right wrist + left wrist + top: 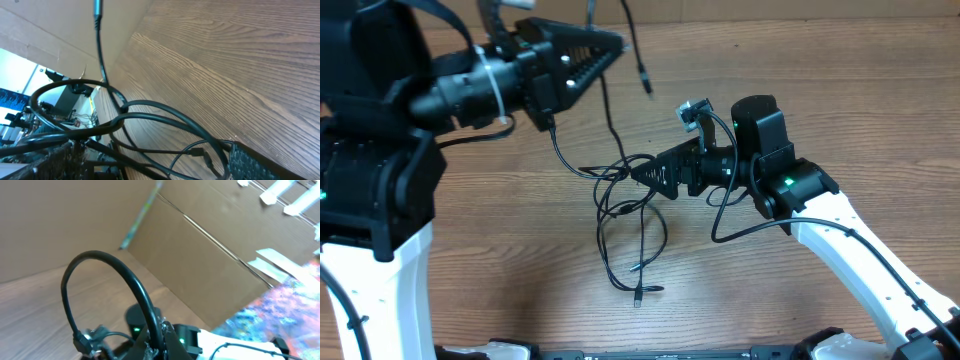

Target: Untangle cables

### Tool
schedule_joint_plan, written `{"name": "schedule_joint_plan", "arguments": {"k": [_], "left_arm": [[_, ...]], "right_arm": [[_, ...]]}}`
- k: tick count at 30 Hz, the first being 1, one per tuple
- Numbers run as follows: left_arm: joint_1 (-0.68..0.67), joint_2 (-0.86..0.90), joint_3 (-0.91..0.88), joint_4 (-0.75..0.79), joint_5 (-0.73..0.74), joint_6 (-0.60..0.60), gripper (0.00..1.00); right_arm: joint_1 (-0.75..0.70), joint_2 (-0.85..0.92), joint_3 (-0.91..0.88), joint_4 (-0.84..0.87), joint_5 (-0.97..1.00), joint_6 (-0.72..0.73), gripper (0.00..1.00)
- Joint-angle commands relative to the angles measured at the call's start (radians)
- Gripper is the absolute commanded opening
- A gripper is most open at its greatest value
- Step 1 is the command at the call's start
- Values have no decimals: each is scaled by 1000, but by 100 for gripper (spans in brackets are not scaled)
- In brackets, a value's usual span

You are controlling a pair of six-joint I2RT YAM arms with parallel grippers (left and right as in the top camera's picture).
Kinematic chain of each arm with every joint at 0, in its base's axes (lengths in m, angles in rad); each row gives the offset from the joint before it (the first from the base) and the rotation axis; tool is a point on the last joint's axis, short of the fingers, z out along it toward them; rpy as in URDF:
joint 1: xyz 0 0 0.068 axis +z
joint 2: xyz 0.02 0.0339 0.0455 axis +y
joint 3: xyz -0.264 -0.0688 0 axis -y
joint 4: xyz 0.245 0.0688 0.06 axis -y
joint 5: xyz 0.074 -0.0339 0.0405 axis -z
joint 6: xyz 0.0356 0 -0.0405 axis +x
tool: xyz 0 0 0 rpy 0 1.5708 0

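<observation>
At the middle of the wooden counter (pixel 840 90), the cables (pixel 620 200) lie in a loose black tangle. Strands lead up from it to the left pincer (pixel 618 42) near the top edge of the overhead view. That pincer is pressed together on a strand, though the exact pinch point is lost against its dark fingers. One strand runs out past the top of the frame, and another hangs down to a free plug (pixel 645 86).

The left wrist view is blurred. It shows an arching black cord (pixel 115 275) before a cardboard wall (pixel 200 260), and I cannot tell whether that cord belongs to the tangle. The pale tape strips (pixel 274 266) on the wall are too smeared to read.

The right pincer (pixel 645 176) is spread wide at the tangle's right side, with several strands crossing between its fingers (pixel 252 159). One finger is mostly cut off at the frame's lower left corner. A silver-tipped plug (pixel 96 7) hangs at the top of the right wrist view, partly out of shot.
</observation>
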Motion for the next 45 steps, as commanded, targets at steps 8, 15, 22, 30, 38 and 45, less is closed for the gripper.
{"name": "schedule_joint_plan", "arguments": {"k": [8, 15, 22, 30, 38, 45], "left_arm": [[-146, 33, 15, 45, -152, -14, 4], [-146, 33, 15, 79, -187, -47, 4], [-242, 34, 14, 32, -169, -59, 4], [-327, 34, 14, 60, -168, -69, 4], [-332, 34, 14, 110, -52, -74, 4], [-331, 33, 15, 220, 42, -93, 4]], "right_arm": [[6, -1, 3, -16, 54, 19, 91], [6, -1, 3, -53, 55, 18, 91], [6, -1, 3, 48, 220, 113, 95], [6, 50, 3, 56, 314, 127, 96], [5, 159, 3, 70, 310, 127, 96], [4, 183, 3, 21, 408, 126, 100]]}}
